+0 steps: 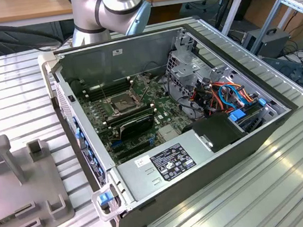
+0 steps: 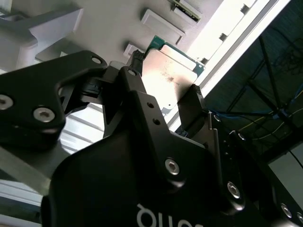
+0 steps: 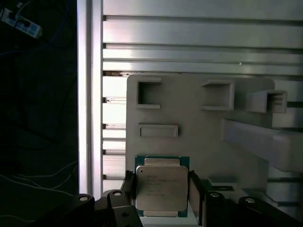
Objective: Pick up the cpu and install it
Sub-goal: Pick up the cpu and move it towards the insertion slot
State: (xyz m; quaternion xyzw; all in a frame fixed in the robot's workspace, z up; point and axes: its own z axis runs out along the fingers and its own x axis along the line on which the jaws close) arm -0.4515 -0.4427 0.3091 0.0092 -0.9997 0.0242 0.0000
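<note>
Right, the black claw is gripping the cpu, that small flat square chip with the dull silver-grey metal top and a green rim. Its two dark fingers are pressing on opposite edges, closed onto it. In the second wrist view the metal lid is catching the light between those same jaws. The chip is sitting dead centre in the claw, lid facing both wrist cameras, over the pale grey plastic fixture plate with its little raised holders. It is not touching the plate but hanging clear. Being near enough square, it is offering no real long axis, so the grip is simply running edge to edge. Over in the exterior view, the dark square socket with a metal frame is lying on the green motherboard inside the grey computer case. It is well apart from the plate, off to the exterior view's right of it, on the ribbed aluminium counter.
</note>
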